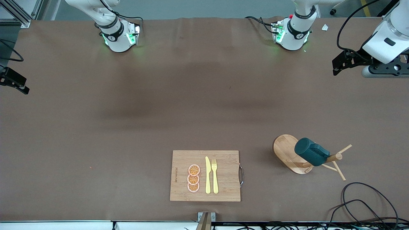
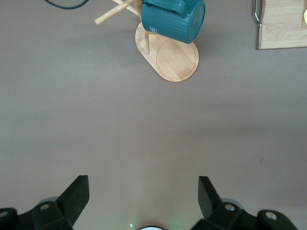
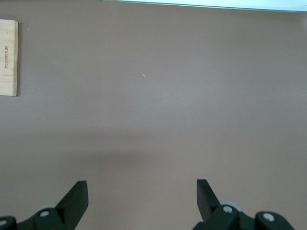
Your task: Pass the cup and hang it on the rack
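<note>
Hanging on a peg of the rack (image 1: 289,153), the cup (image 1: 311,151) sits tilted above its oval base. Both arms wait over bare bench (image 1: 127,121) — left gripper (image 2: 143,194) and right gripper (image 3: 142,196) fingers spread, holding nothing, well apart from the rack.

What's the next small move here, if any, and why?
Probably none beyond holding both arms parked. The cup already hangs on the rack, clear of both end effectors. The left end effector is open and empty over bare table toward the left arm's end, and the right end effector is open and empty over bare table toward the right arm's end. At most, check that the cup sits steady.
</note>
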